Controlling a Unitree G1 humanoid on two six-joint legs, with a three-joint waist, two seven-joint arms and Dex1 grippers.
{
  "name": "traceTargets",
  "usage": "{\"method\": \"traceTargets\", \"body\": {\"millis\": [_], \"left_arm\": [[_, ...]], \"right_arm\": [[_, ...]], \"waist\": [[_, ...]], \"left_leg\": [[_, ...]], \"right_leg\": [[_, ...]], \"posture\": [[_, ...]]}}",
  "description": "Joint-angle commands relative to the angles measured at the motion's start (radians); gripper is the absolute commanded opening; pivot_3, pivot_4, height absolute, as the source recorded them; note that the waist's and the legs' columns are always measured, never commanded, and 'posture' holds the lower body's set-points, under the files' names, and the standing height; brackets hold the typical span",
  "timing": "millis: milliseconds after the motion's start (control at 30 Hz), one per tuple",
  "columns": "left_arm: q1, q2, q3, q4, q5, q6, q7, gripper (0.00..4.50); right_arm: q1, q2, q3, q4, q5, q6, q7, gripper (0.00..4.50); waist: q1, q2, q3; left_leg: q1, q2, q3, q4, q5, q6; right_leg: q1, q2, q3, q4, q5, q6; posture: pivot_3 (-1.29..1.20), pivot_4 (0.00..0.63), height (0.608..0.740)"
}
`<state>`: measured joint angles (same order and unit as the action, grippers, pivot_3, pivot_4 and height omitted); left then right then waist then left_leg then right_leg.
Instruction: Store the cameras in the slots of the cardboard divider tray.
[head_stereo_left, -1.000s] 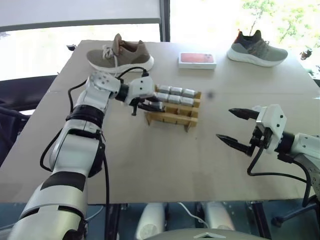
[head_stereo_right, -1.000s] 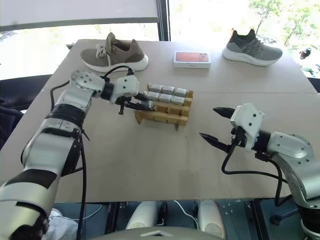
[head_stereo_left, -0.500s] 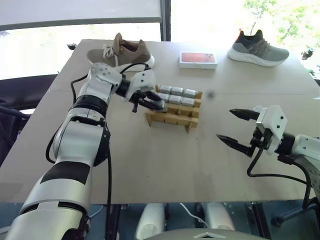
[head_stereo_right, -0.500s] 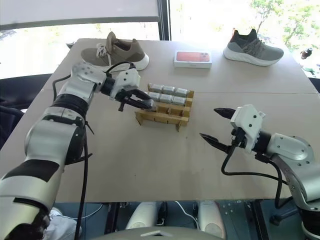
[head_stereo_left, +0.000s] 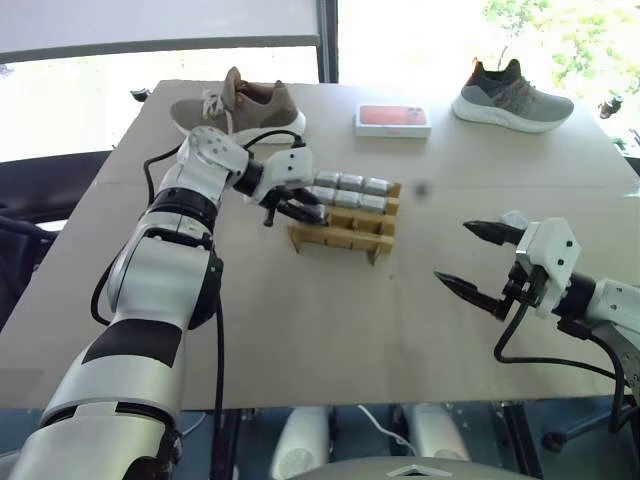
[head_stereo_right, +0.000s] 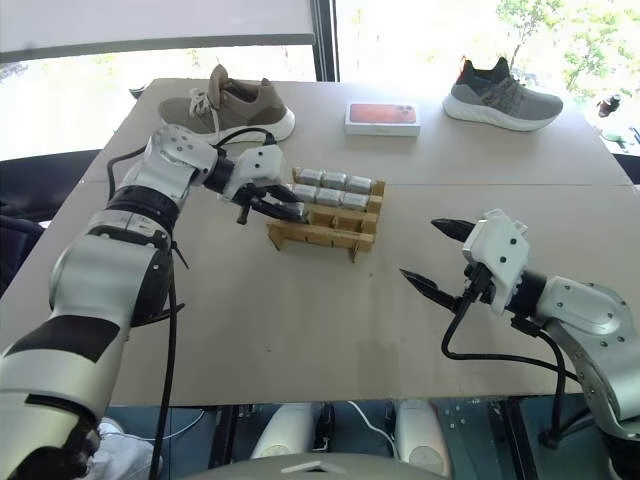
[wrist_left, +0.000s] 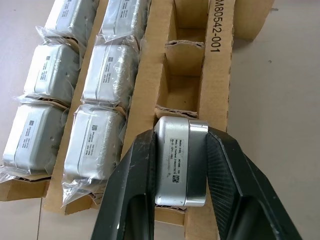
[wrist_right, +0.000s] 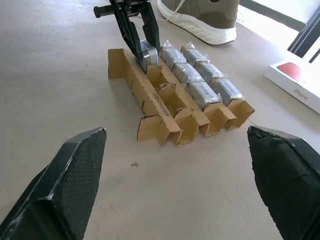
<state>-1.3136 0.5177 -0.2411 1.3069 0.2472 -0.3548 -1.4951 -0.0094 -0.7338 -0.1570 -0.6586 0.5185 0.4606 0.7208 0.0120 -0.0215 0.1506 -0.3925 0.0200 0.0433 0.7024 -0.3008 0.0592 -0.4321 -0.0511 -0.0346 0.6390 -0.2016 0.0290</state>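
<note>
Cardboard divider tray (head_stereo_left: 345, 228) sits mid-desk (head_stereo_left: 330, 320); its two far rows hold six bagged silver-grey cameras (wrist_left: 100, 80), and the nearest row's slots stand vacant. Left tool (wrist_left: 177, 165) is clamped on a seventh camera (wrist_left: 177, 162), unbagged, over that row's end slot. Right tool (head_stereo_left: 470, 258) gapes wide, holding nothing.

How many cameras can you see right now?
7. Six cameras sit in the cardboard divider tray, three in each of two rows; one camera is gripped by the left gripper at the front row's end slot.
</note>
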Motion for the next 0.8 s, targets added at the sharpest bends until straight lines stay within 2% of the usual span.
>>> {"method": "traceTargets", "body": {"millis": [33, 100, 167, 233, 333, 467, 600, 700, 800], "left_arm": [[-0.016, -0.002, -0.021, 0.01, 0.039, -0.01, 0.029, 0.86], [-0.018, -0.008, -0.015, 0.016, 0.037, 0.039, 0.01, 0.86], [-0.025, -0.012, 0.023, 0.015, -0.005, 0.096, -0.054, 1.9], [-0.035, -0.013, 0.066, 0.009, -0.051, 0.148, -0.106, 2.7], [-0.053, -0.001, 0.16, -0.01, -0.143, 0.266, -0.111, 4.04], [-0.013, 0.031, 0.267, -0.08, -0.246, 0.336, -0.064, 4.04], [0.099, 0.071, 0.321, -0.216, -0.306, 0.364, -0.015, 4.04], [0.307, 0.076, 0.374, -0.513, -0.385, 0.395, 0.052, 4.04], [0.584, 0.082, 0.421, -0.941, -0.55, 0.588, 0.059, 4.04]], "right_arm": [[-0.006, 0.002, -0.023, -0.037, 0.011, -0.007, -0.01, 4.5], [-0.006, 0.002, -0.021, -0.04, 0.01, -0.006, -0.013, 4.5], [-0.002, 0.004, -0.022, -0.046, 0.013, -0.004, -0.019, 4.5], [0.005, 0.005, -0.024, -0.052, 0.015, -0.002, -0.023, 4.5], [0.02, 0.01, -0.03, -0.059, 0.015, -0.003, -0.03, 4.5], [0.031, 0.027, -0.043, -0.065, 0.029, 0.0, -0.047, 4.5], [0.029, 0.031, -0.051, -0.059, 0.028, 0.014, -0.068, 4.5], [0.008, 0.017, -0.062, 0.001, -0.05, 0.053, -0.145, 4.5], [-0.019, 0.009, -0.094, 0.073, -0.131, 0.106, -0.243, 4.5]], "waist": [[0.001, 0.0, 0.0], [0.001, 0.0, 0.0], [0.001, 0.0, 0.0], [0.0, 0.0, 0.0], [0.0, 0.0, 0.0], [-0.002, 0.0, 0.0], [-0.001, 0.0, 0.0], [-0.001, 0.001, 0.0], [-0.004, 0.001, 0.0]], "left_leg": [[0.0, 0.0, 0.0, 0.0, 0.0, 0.0], [0.0, 0.0, 0.0, 0.0, 0.0, 0.0], [0.001, 0.0, 0.0, 0.0, 0.0, 0.0], [0.001, 0.0, 0.001, 0.0, 0.0, 0.0], [0.0, 0.0, 0.0, 0.0, 0.0, 0.0], [-0.002, 0.0, 0.0, 0.0, 0.0, 0.0], [0.0, 0.002, 0.0, 0.0, 0.0, 0.0], [0.001, 0.003, 0.001, 0.0, 0.0, 0.0], [0.002, 0.004, 0.003, 0.0, 0.003, -0.005]], "right_leg": [[0.0, 0.0, 0.0, 0.0, 0.0, 0.0], [0.0, 0.0, 0.0, 0.0, 0.0, 0.0], [0.0, 0.0, 0.0, 0.0, 0.0, 0.0], [0.0, 0.0, 0.001, 0.001, 0.0, 0.0], [0.0, 0.0, 0.0, 0.0, 0.0, 0.0], [-0.001, 0.0, 0.0, 0.0, 0.0, 0.0], [-0.001, 0.0, 0.001, 0.001, 0.0, 0.0], [-0.001, 0.0, 0.002, 0.002, 0.0, 0.0], [-0.001, -0.002, 0.005, 0.003, 0.0, 0.0]], "posture": [[0.0, 0.15, 0.74], [0.0, 0.15, 0.74], [0.0, 0.15, 0.74], [0.0, 0.15, 0.74], [0.0, 0.15, 0.74], [0.0, 0.15, 0.74], [0.0, 0.15, 0.74], [0.0, 0.15, 0.74], [0.0, 0.15, 0.74]]}}
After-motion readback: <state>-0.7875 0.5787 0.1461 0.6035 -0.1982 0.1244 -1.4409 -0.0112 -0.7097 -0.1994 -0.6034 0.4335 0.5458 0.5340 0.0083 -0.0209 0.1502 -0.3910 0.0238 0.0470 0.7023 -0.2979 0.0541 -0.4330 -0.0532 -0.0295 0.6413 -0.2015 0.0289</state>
